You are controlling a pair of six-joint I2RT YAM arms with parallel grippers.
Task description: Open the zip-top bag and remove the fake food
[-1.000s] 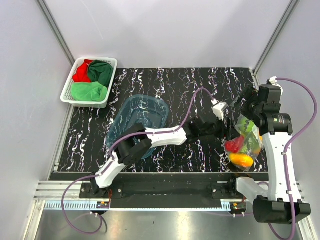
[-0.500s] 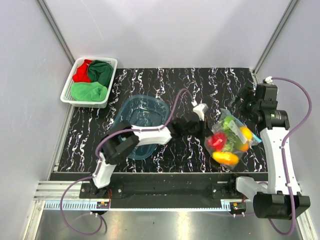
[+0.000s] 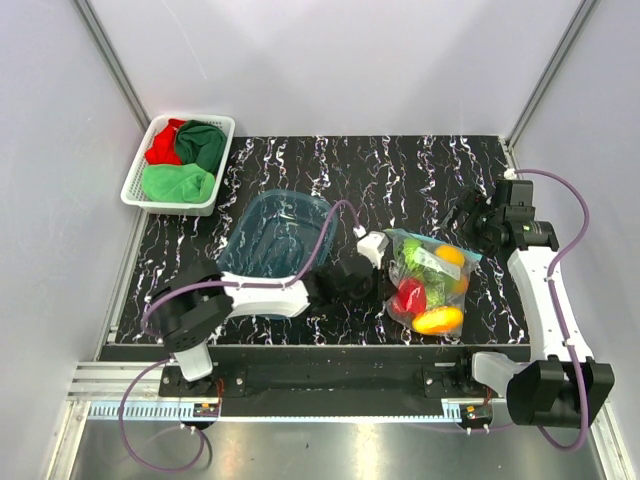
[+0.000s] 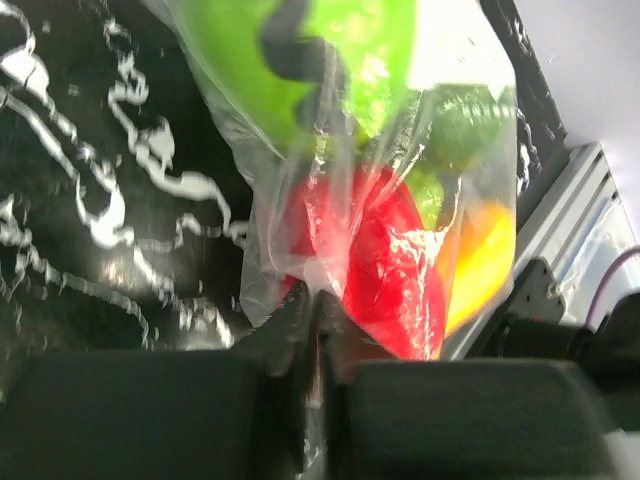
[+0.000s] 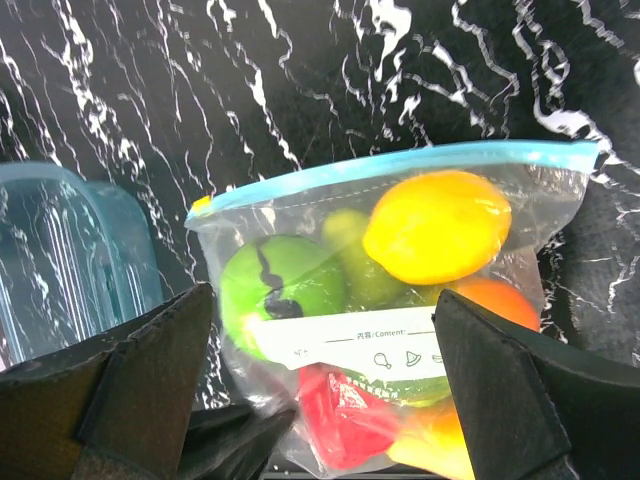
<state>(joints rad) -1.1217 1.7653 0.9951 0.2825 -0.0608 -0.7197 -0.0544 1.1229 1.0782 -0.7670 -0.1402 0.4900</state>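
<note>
Two arms are at the zip-top bag [image 3: 428, 282], which lies on the black marbled table [image 3: 300, 170] right of centre, toward the near edge. The blue tub [image 3: 275, 240] is off to its left, not touching. The left gripper [image 4: 315, 312] comes in from the tub side with its jaws pressed together, pinching a fold of clear film at the bag's near-left corner; the wrist view shows plastic caught right in the seam between the pads. The right gripper [image 3: 462, 218] sits just beyond the bag's far-right end, fingers [image 5: 140, 380] spread wide and holding nothing, with the bag apart from both pads. The teal zip strip [image 5: 400, 165] runs along the bag's far edge, facing the right gripper, and reads as one unbroken line, so the mouth looks zipped. All the fake food [image 5: 437, 225] is inside the bag: a yellow piece up by the strip, green pieces beside and below it, an orange one at the right, and a red one plus another yellow-orange one at the near end. The white basket [image 3: 205, 205] with red and green cloths is at the far-left corner, well apart.
</note>
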